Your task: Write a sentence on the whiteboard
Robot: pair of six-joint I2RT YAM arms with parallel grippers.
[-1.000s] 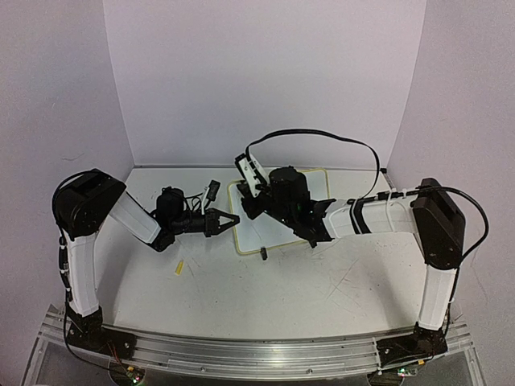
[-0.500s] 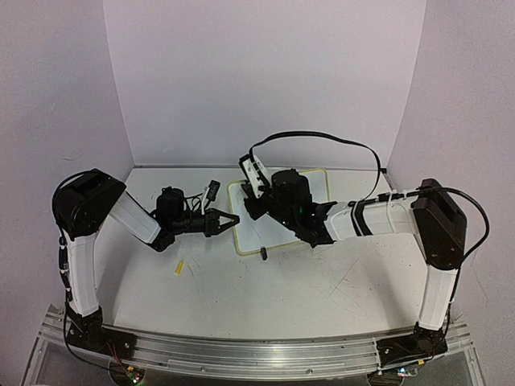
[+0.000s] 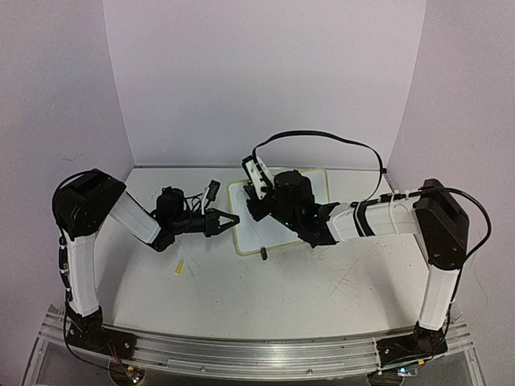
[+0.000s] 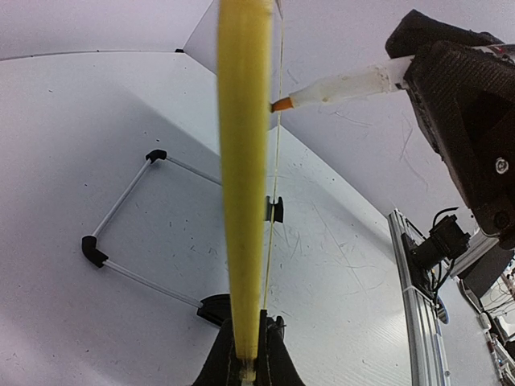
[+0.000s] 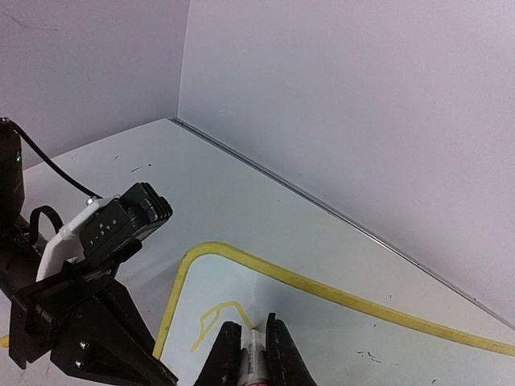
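Note:
The whiteboard [image 3: 256, 233] stands upright at the table's middle, white with a pale yellow rim. My left gripper [image 3: 233, 219] is shut on its left rim, which shows edge-on as a yellow band [image 4: 245, 161] between the fingers [image 4: 244, 315]. My right gripper [image 3: 252, 207] is at the board's upper left corner, shut on a white marker [image 5: 256, 358] with an orange-yellow tip [image 4: 280, 104]. The tip touches the board [image 5: 362, 338] at the end of a short yellow line [image 5: 216, 312].
A black clip foot [image 3: 263, 253] sits at the board's bottom edge. A small yellow piece [image 3: 179, 268] lies on the table near the left arm. A thin wire frame with black corners [image 4: 121, 209] is behind the board. The left wrist camera [image 5: 109, 229] is close to my right gripper.
My right gripper with the marker has shifted slightly right and down across the board's corner. The left gripper and the board have not moved.

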